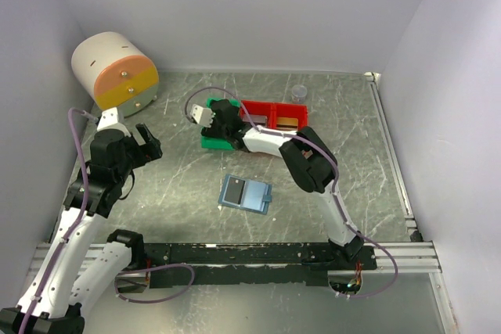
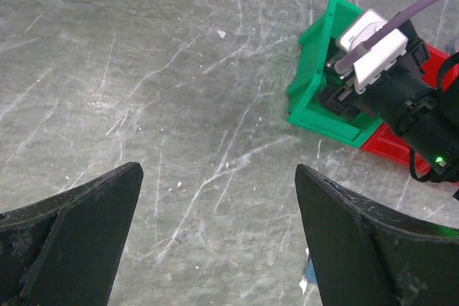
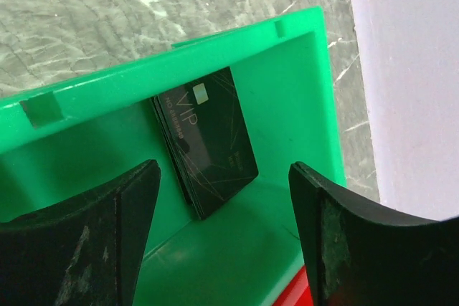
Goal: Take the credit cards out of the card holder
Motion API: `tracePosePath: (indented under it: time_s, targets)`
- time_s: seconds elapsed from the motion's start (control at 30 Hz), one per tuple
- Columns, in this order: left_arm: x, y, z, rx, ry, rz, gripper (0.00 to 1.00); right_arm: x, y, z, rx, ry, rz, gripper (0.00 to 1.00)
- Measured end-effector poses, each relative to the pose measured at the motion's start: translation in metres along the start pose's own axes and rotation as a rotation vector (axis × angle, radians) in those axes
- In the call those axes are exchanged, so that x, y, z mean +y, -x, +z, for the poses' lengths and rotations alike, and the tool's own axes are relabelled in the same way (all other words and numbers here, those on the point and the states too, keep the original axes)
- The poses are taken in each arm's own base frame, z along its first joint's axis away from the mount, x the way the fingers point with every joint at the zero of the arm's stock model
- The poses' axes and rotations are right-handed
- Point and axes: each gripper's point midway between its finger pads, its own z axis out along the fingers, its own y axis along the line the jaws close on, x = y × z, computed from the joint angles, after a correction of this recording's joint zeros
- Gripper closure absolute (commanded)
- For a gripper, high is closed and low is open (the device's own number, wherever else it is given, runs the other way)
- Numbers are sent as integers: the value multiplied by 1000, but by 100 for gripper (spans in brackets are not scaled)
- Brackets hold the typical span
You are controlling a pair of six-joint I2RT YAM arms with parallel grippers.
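The card holder (image 1: 245,193) lies open and flat on the table, blue-grey, with a darker rectangle on its left panel. A small stack of dark credit cards (image 3: 208,141) leans against the inner wall of a green bin (image 3: 301,98). My right gripper (image 3: 224,165) hangs open just above that stack, fingers either side, touching nothing. From above, the right gripper (image 1: 219,127) sits over the green bin (image 1: 210,144). My left gripper (image 1: 149,146) hovers open and empty at the left. In its wrist view the left gripper (image 2: 217,168) is over bare table, with a sliver of the card holder (image 2: 310,274) by the right finger.
A red bin (image 1: 262,109) adjoins the green one and holds gold-copper cards (image 1: 287,122). A white drum with an orange and yellow face (image 1: 117,70) stands at the back left. A small grey round object (image 1: 298,93) sits behind the red bin. White walls enclose the table.
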Motion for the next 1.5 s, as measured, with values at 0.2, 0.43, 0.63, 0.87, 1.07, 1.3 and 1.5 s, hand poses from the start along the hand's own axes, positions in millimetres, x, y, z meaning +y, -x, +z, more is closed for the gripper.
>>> tracePosePath:
  time_s: [0.2, 0.43, 0.63, 0.87, 1.07, 1.3, 1.5]
  targets:
    - [0, -1, 1, 5, 1, 1, 0, -18, 14, -13, -39, -20, 90, 21]
    - [-2, -5, 4, 27, -7, 15, 0, -47, 31, -54, -134, -31, 428, 14]
    - [-4, -9, 6, 47, -19, 26, 2, -96, 30, -135, -337, 26, 962, 0]
    - [-7, -17, 12, 87, -30, 47, 1, -45, -42, -184, -336, 139, 1466, 0]
    - [-8, -22, 15, 112, -41, 62, 3, -10, -56, -220, -262, 150, 1554, 0]
    - [-26, -39, 25, 193, -135, 85, 8, 1, -97, -281, -358, -53, 1749, 10]
    - [-54, -77, 33, 323, -275, 28, 9, 5, -138, -293, -256, -228, 1822, 21]
